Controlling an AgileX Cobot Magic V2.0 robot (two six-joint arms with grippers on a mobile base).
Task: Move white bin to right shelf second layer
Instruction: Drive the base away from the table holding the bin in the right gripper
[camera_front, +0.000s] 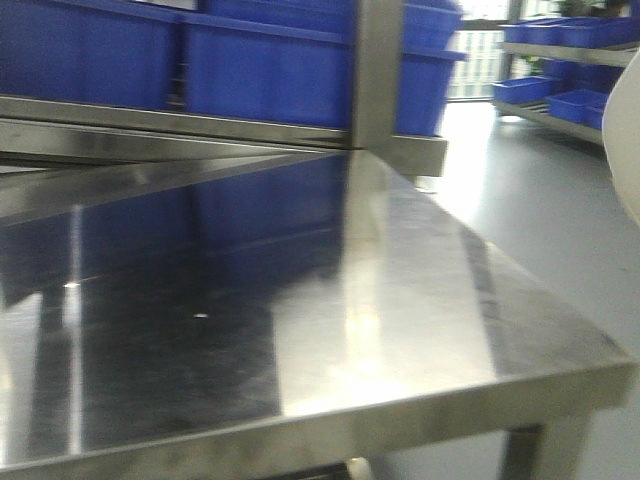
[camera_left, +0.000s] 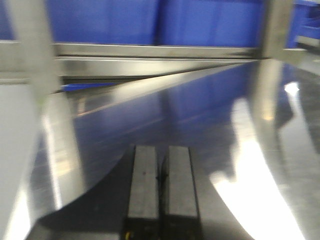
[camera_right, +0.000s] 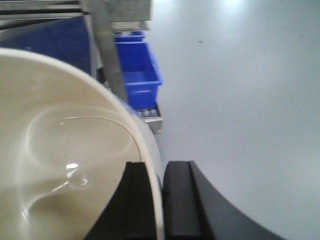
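Glossy white bin (camera_right: 60, 150) rim in R gripper (camera_right: 159, 172)

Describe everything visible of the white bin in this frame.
The white bin is cream-white glossy plastic with a thin curved rim and smooth walls rounding into the base. The visible inside holds nothing. The right gripper pinches its rim, one finger inside, one outside. Grey floor shows beyond the rim; its underside is out of view.
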